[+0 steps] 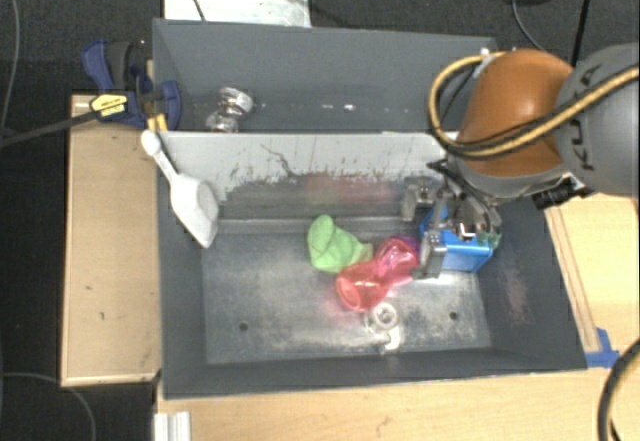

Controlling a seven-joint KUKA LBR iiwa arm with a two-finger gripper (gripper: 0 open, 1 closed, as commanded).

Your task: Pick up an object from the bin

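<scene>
1. The grey bin (pixel 262 301) has a few small things on its floor. The green lump (pixel 333 244) lies near the middle, so every place here is told from it.
2. Far to the left of the green lump, a white scoop (pixel 188 197) leans on the bin's left wall. Its handle points up and back, and its wide end is lower down.
3. Up and to the left of the green lump, behind the pale inner wall (pixel 300 164), there is a clear shiny thing (pixel 229 108). It is too small to say what it is.
4. The green lump looks soft and crumpled. It lies flat on the floor, close to the inner wall.
5. Just to the right of the green lump, and a bit nearer to the front, lies a pink thing (pixel 378 275). You can see through it a little. It touches the green lump's right side.
6. In front of the green lump and to its right, just past the pink thing, lies a small clear thing (pixel 383 320).
7. Further right of the green lump, on the other side of the pink thing, is a blue block (pixel 466 253). Its left end is next to the pink thing.
8. The gripper (pixel 444 233) is down low, right on top of the blue block. I cannot tell if the gripper is wide or narrow, or if it has hold of the block.
9. Up and far to the right of the green lump is the arm's round orange cover (pixel 510 114), with a yellow cable (pixel 447 89) looped round it.
</scene>
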